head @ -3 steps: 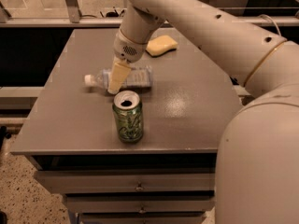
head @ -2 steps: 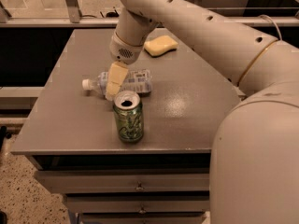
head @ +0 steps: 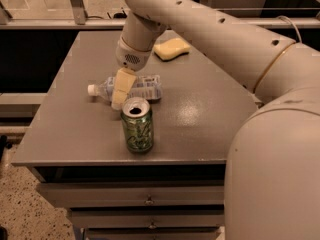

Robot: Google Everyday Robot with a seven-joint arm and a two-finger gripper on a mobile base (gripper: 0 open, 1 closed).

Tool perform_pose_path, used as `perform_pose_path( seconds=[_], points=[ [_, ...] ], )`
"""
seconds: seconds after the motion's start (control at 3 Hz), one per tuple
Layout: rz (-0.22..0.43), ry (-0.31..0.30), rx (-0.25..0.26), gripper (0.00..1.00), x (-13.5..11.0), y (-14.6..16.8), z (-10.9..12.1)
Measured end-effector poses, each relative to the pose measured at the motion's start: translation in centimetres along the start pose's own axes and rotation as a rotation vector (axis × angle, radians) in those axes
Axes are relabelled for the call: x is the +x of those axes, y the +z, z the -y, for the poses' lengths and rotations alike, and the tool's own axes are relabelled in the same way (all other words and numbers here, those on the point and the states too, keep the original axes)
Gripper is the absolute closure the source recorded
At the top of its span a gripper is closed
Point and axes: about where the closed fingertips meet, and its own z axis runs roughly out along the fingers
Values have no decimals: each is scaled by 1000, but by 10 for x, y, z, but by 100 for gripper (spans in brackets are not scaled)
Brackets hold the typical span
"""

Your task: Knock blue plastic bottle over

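The blue plastic bottle [head: 135, 89] lies on its side on the grey table [head: 75, 129], white cap pointing left, pale label toward the right. My gripper [head: 120, 91] hangs from the big white arm directly over the bottle's middle, its cream fingers [head: 122, 86] pointing down and covering part of the bottle. A green soda can [head: 137, 125] stands upright just in front of the bottle and the gripper, its top open.
A yellow sponge [head: 171, 48] lies at the back of the table. The white arm crosses the right side of the view and hides the table's right edge. Drawers sit under the table's front edge. A rail and dark gap lie behind.
The gripper has shifted slightly left and forward over the lying bottle. The bottle has rolled a little to the left; it stays on its side. The can has not moved.
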Motion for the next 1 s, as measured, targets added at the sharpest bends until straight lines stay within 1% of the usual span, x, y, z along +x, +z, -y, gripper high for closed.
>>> perform_pose_path(
  seconds=[0.33, 0.67, 1.0],
  points=[
    [123, 60, 76, 0, 27, -41, 1],
    [285, 129, 186, 0, 66, -87, 8],
    [438, 189, 296, 0, 100, -126, 8]
  ],
)
